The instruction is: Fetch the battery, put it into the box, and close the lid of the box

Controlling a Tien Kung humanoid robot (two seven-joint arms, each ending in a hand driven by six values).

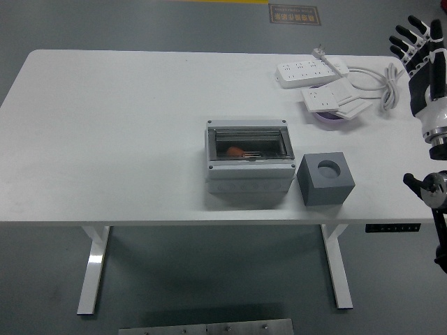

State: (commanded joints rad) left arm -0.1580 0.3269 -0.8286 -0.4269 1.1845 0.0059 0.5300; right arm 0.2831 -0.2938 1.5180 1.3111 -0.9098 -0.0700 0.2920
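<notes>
A grey box point(249, 162) with a clear lid sits in the middle of the white table point(112, 132). The lid lies shut over it. An orange battery point(236, 151) shows inside through the lid. My right hand point(419, 43) is raised at the right edge of the picture, past the table's right end, far from the box. Its fingers are spread and it holds nothing. My left arm is out of view.
A grey cube point(325, 178) with a round hole in its top stands just right of the box. At the back right lie a white power strip point(312, 69), white socket blocks point(335, 99) on a purple dish, and a coiled white cable point(380, 82).
</notes>
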